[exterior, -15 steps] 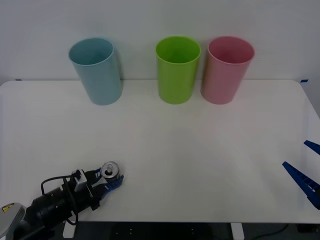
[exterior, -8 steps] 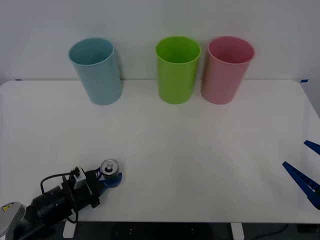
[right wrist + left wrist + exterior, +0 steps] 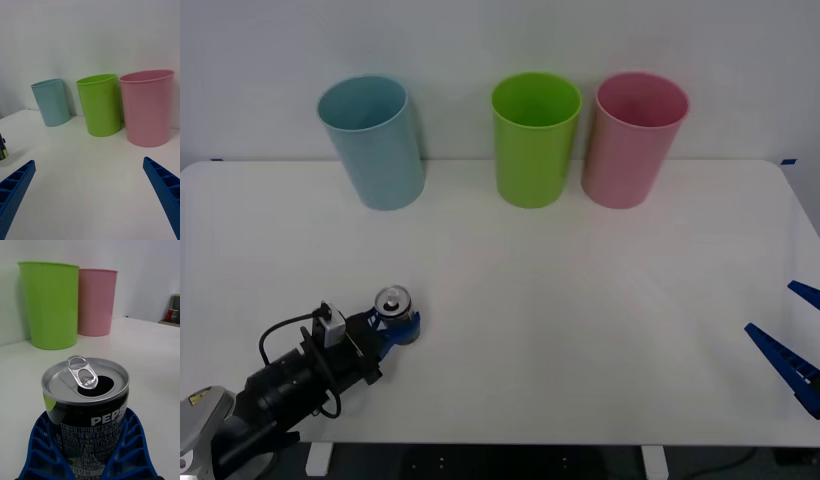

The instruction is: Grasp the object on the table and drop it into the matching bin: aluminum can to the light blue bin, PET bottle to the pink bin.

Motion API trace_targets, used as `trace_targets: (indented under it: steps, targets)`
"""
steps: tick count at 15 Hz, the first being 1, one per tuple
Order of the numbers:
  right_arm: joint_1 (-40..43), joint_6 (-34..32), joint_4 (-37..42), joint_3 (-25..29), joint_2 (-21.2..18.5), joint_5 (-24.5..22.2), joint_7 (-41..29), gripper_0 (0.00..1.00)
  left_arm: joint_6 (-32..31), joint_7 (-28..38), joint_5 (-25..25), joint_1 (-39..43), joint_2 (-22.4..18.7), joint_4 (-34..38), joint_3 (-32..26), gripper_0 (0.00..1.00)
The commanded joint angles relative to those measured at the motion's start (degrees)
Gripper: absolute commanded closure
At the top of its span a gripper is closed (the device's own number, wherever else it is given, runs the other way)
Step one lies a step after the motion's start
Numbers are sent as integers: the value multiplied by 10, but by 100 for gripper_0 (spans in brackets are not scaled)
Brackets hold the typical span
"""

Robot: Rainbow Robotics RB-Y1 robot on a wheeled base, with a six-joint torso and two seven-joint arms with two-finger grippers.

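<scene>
Aluminum can (image 3: pixel 393 301) has just come up off the desk (image 3: pixel 580 300) near its front-left corner, pinched in my left claw (image 3: pixel 402 326), ready to carry toward the light blue bin (image 3: pixel 372 142)

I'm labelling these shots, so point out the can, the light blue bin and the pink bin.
aluminum can (image 3: pixel 88 416): left wrist view, black printed side wall.
light blue bin (image 3: pixel 383 150): front view, middle of outer wall.
pink bin (image 3: pixel 627 160): front view, middle of outer wall.
</scene>
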State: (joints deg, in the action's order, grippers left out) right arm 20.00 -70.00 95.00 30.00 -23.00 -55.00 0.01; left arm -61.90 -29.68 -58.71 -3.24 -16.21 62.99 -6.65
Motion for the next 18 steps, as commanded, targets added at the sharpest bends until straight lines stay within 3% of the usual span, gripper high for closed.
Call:
trace_targets:
  steps: [1,11,18]
  targets:
    - [0,0,0,0,0,0,0,0,13,7,34,-5,0,1,-8,100]
    - [0,0,0,0,0,0,0,0,42,61,46,-61,-6,7,-92,100]
    - [0,0,0,0,0,0,0,0,94,270,25,-87,-81,100,-93,100]
